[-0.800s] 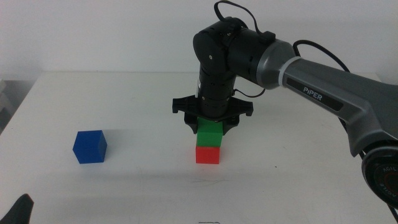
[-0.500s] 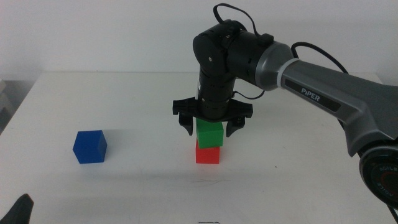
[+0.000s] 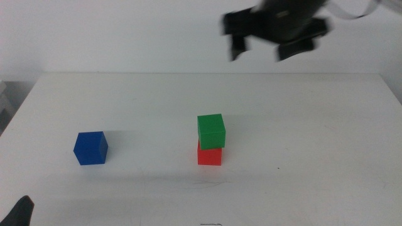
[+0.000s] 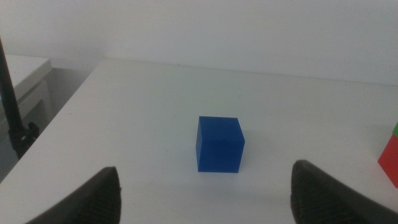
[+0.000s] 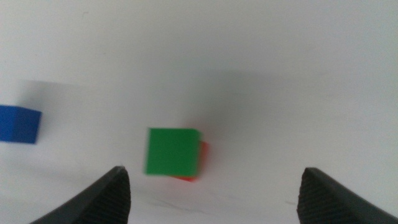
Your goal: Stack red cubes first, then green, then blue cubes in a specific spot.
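1. The green cube [image 3: 211, 130] sits on top of the red cube [image 3: 210, 155], near the middle of the white table [image 3: 314, 138]. It is turned a little against the red one and hangs slightly over its right side, so only the lower part of the red cube shows in the middle view.
2. The blue cube [image 3: 91, 147] stands alone on the table, well apart from the stack, on the left side of the middle view. Nothing touches it.
3. The right pincer [image 3: 266, 46] is high above the table, at the top edge of the middle view and to the right of the stack. It looks blurred. Its jaws are spread wide and hold nothing.
4. In the right wrist view the two dark jaws stand far apart at the lower corners, and the green cube [image 5: 173, 151] lies between them far below, with a thin edge of the red cube [image 5: 198, 163] beside it. The blue cube [image 5: 20, 124] is at the side of this picture.
5. The left pincer [image 4: 205, 198] waits low over the table near the blue cube [image 4: 219, 144]. Its jaws are also wide apart and empty, and the cube stands ahead of them without contact.
6. In the middle view only a dark tip [image 3: 19, 212] of the left pincer shows, at the bottom left corner.
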`<state>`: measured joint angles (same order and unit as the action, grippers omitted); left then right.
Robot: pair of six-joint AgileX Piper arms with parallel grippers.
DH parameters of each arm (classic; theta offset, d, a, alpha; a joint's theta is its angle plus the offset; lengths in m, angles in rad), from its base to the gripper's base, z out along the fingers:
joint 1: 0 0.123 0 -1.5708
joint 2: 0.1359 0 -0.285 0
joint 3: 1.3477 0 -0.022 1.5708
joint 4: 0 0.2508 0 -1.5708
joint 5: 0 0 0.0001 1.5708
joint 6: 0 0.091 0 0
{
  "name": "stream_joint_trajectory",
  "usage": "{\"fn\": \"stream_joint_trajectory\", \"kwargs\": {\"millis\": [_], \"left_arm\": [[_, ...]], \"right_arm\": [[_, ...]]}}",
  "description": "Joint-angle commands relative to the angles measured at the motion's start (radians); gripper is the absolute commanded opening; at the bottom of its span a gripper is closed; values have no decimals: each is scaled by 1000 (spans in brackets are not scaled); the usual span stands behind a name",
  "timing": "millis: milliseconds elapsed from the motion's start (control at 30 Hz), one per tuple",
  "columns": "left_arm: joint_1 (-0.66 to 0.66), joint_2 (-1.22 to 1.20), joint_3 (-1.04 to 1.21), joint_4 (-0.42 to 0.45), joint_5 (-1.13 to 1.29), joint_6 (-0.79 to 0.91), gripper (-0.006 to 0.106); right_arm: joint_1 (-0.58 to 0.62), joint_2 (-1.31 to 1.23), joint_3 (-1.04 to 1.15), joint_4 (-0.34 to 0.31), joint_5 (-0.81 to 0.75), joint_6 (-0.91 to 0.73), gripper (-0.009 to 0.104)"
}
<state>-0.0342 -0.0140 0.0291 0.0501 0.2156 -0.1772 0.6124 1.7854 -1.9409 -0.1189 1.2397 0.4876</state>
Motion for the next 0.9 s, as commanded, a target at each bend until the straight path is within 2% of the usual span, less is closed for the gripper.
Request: {"fn": "stream_joint_trajectory", "kwargs": {"millis": [0,100,300,467,600,867], "left_arm": [[1,-20,-3,1,-84,-3,94],[1,-20,-3,1,-84,-3,94],[1,-20,-3,1,-84,-3,94],[1,-20,-3,1,-84,-3,94],[1,-20,-3,1,-84,-3,94],[1,-20,-3,1,-84,-3,94]], "right_arm": [[-34,-177,57,-23,28,-103,75],[-78,-356,239,9,-72,-213,75],[-150,-735,614,143,-344,-457,75],[-159,-919,784,238,-413,-588,75],[-159,-962,803,247,-418,-648,75],[-158,-959,803,254,-421,-650,75]]}}
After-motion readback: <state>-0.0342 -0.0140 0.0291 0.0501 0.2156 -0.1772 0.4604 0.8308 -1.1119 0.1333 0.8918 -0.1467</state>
